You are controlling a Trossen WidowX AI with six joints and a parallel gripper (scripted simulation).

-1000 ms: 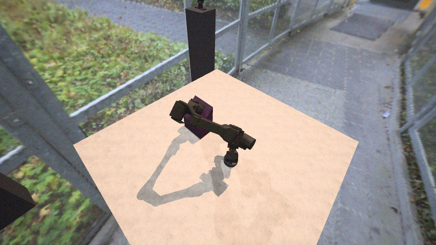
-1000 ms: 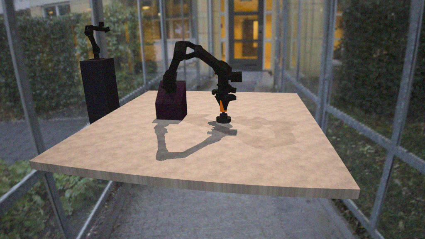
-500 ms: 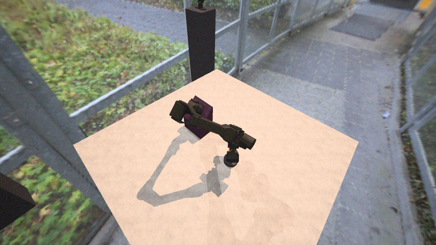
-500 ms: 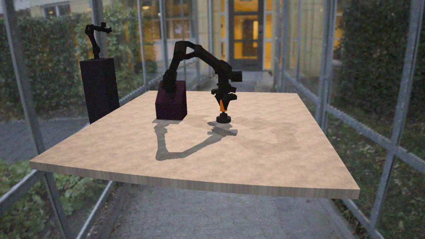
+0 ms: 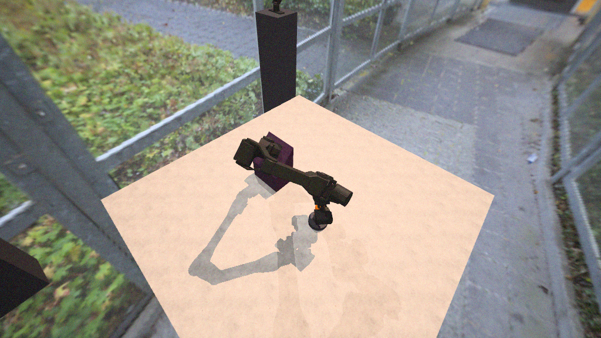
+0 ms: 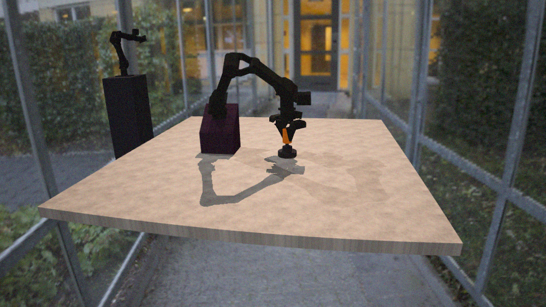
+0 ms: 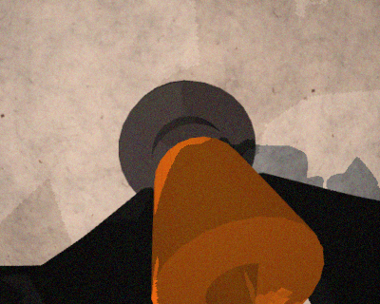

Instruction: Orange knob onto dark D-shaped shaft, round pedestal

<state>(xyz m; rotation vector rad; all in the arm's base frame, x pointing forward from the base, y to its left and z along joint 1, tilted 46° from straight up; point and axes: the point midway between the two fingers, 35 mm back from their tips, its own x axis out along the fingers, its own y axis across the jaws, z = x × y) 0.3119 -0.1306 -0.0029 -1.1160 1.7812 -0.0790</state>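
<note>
The orange knob [image 5: 316, 207] [image 6: 286, 136] [image 7: 225, 199] is upright between the fingers of my gripper [image 6: 287, 138] [image 7: 204, 191], which is shut on it. The dark round pedestal [image 5: 313, 224] [image 6: 287, 153] [image 7: 142, 130] stands on the table directly under the knob. In the exterior view a short dark neck [image 6: 287, 146] shows between the knob's lower end and the pedestal's wide base, so the knob is not down on the base. Whether the shaft's tip is inside the hole I cannot tell. The knob hides the shaft in the wrist view, and a finger covers most of the pedestal in the top view.
The arm stands on a dark purple block [image 5: 283, 170] [image 6: 219, 138] on the pale table [image 5: 398, 227] [image 6: 342, 215]. Shadows of the arm lie across the table. A second arm on a tall dark column [image 5: 278, 60] [image 6: 128, 114] stands beyond the table's edge.
</note>
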